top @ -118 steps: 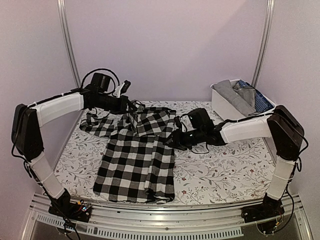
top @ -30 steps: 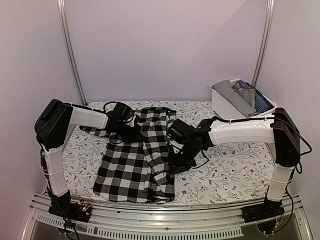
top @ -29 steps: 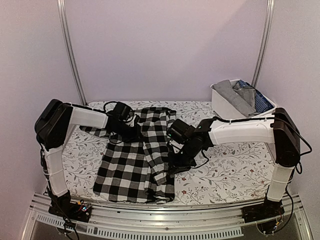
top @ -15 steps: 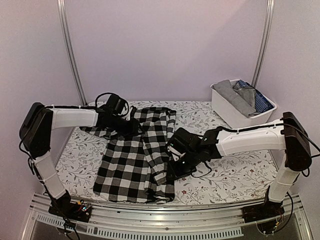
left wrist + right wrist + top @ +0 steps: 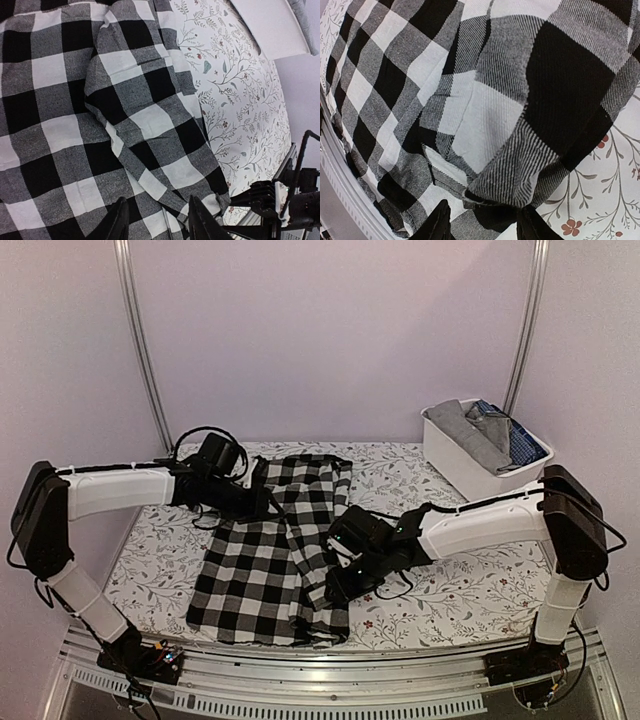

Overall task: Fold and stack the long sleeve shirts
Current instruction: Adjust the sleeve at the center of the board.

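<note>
While the shirt (image 5: 262, 565) is lying on the table (image 5: 470, 590), the left gripper (image 5: 157, 204) and right gripper (image 5: 483, 207) are hovering over it — fingers partly open, neither holding cloth.

The checked shirt (image 5: 485, 125) is matt woven cloth, ribbed twill. My table's floral cover (image 5: 470, 590) looks smooth and matt; the far-right bin (image 5: 450, 455) is white plastic.

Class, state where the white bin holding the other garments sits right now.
In the top view, the white bin stands at the table's far right corner, beyond the right arm.
</note>
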You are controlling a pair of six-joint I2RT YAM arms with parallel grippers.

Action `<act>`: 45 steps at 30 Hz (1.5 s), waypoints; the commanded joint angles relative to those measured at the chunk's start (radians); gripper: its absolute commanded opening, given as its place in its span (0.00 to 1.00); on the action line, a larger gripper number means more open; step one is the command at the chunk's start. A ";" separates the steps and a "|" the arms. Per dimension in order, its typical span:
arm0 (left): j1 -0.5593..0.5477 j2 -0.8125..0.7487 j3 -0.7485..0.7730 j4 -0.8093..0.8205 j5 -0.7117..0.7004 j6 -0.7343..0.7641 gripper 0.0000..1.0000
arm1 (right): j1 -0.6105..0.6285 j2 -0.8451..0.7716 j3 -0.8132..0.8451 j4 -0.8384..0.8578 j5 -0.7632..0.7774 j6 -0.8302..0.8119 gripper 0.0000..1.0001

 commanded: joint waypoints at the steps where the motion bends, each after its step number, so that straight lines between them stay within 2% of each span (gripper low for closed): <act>1: -0.012 -0.052 -0.008 -0.016 -0.013 0.008 0.40 | 0.003 0.049 0.056 -0.002 0.032 0.002 0.42; 5: -0.012 -0.064 -0.009 -0.018 -0.008 0.018 0.40 | 0.003 0.081 0.135 -0.076 0.042 0.013 0.33; 10: -0.011 -0.082 -0.016 -0.020 -0.009 0.028 0.40 | 0.003 0.142 0.263 -0.229 0.052 0.037 0.09; 13: -0.010 -0.098 -0.022 -0.020 -0.002 0.033 0.40 | 0.003 0.171 0.361 -0.368 0.033 0.056 0.02; 17: -0.010 -0.108 -0.023 -0.019 0.025 0.043 0.40 | 0.003 0.201 0.460 -0.530 -0.063 0.077 0.00; 23: -0.011 -0.116 -0.031 -0.018 0.067 0.056 0.40 | 0.003 0.180 0.454 -0.635 -0.214 0.118 0.01; 25: -0.010 -0.116 -0.031 -0.020 0.073 0.061 0.41 | 0.005 0.174 0.441 -0.637 -0.244 0.131 0.07; 30: -0.010 -0.107 -0.036 -0.011 0.101 0.065 0.41 | 0.011 0.163 0.483 -0.605 -0.217 0.159 0.54; 32: -0.012 -0.100 -0.038 -0.009 0.115 0.065 0.41 | 0.006 0.164 0.519 -0.630 -0.150 0.157 0.63; 33: -0.012 -0.098 -0.040 -0.008 0.120 0.066 0.41 | 0.002 0.163 0.524 -0.633 -0.125 0.159 0.63; 36: -0.012 -0.093 -0.047 -0.001 0.127 0.063 0.41 | -0.017 0.136 0.500 -0.605 -0.081 0.174 0.53; 42: -0.014 -0.070 -0.070 0.052 0.181 0.025 0.41 | -0.025 0.132 0.428 -0.442 -0.059 0.167 0.13; 45: -0.016 -0.052 -0.078 0.081 0.193 0.006 0.40 | -0.025 0.153 0.324 -0.292 -0.075 0.174 0.08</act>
